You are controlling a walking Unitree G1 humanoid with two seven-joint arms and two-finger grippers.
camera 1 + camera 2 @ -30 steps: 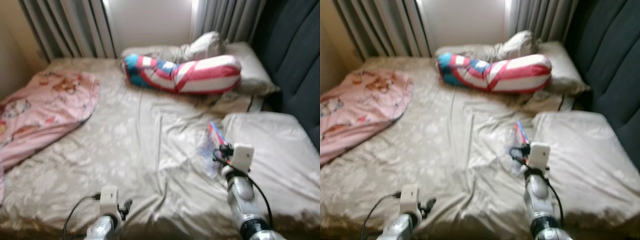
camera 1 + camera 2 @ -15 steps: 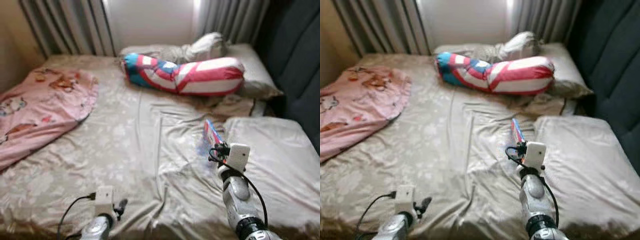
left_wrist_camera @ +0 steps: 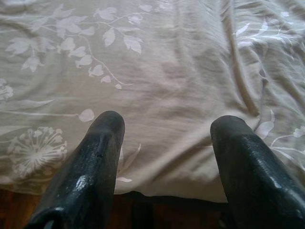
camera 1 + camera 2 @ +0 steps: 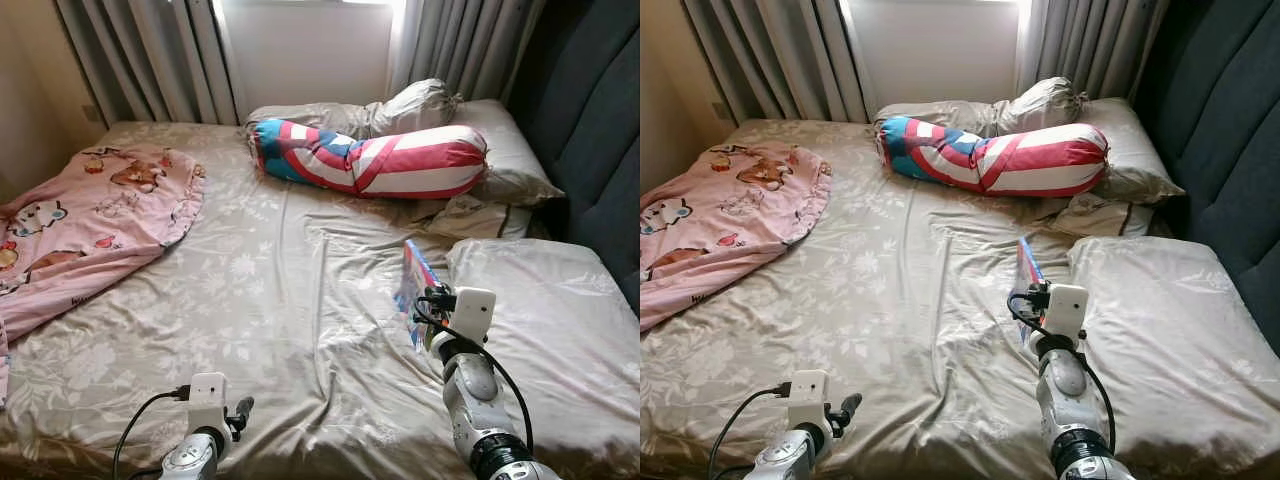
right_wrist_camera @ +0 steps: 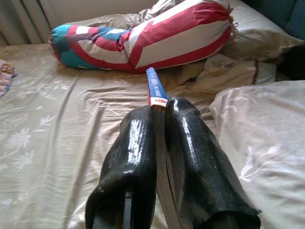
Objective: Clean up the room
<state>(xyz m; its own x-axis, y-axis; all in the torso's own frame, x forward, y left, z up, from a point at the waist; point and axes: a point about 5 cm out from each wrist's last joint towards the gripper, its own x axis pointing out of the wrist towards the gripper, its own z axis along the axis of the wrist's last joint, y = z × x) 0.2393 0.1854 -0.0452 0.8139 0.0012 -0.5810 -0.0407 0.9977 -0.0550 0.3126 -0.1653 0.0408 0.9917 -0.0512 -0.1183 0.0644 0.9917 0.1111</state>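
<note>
Right claw [image 5: 159,119] raised over the bed [image 4: 280,290], pinching a book [image 5: 156,88].

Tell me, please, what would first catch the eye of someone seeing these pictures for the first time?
Most striking is the red, white and blue bolster pillow lying across the head of the bed, in front of the curtains. Next comes the pink cartoon blanket spread on the bed's left side. Near the bed's right side, the right gripper holds a thin blue and red book upright above the beige sheet, jaws shut on it.
</note>
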